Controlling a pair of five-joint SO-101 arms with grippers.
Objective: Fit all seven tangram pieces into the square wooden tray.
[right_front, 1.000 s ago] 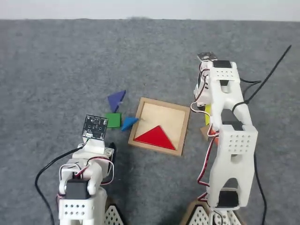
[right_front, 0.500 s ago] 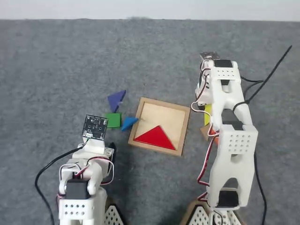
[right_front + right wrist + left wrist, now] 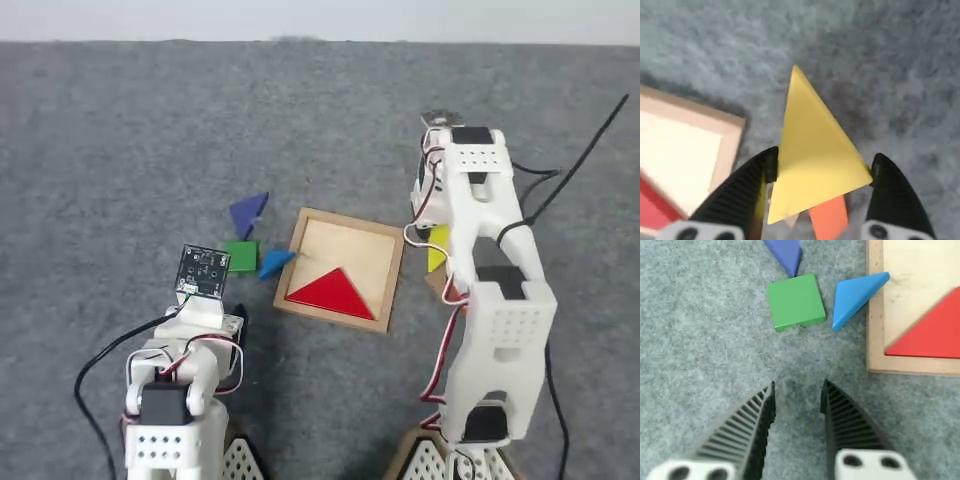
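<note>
The square wooden tray (image 3: 355,224) lies mid-table with a red triangle (image 3: 325,292) in its near part. To its left are a light blue triangle (image 3: 274,262) whose tip lies on the tray rim, a green square (image 3: 240,255) and a dark blue triangle (image 3: 248,212). My right gripper (image 3: 822,167) is shut on a yellow triangle (image 3: 815,150), held just right of the tray (image 3: 732,145) and above an orange piece (image 3: 829,217). My left gripper (image 3: 797,390) stands open over bare carpet, a little short of the green square (image 3: 796,301) and light blue triangle (image 3: 855,297).
Grey carpet covers the table. The right arm (image 3: 480,230) stands tall beside the tray's right edge. The left arm's base (image 3: 175,400) sits near the front, left of the tray. Open carpet lies behind and far left.
The right arm has shifted slightly left, toward the tray, carrying the yellow triangle, which shows more now. The left arm has not moved.
</note>
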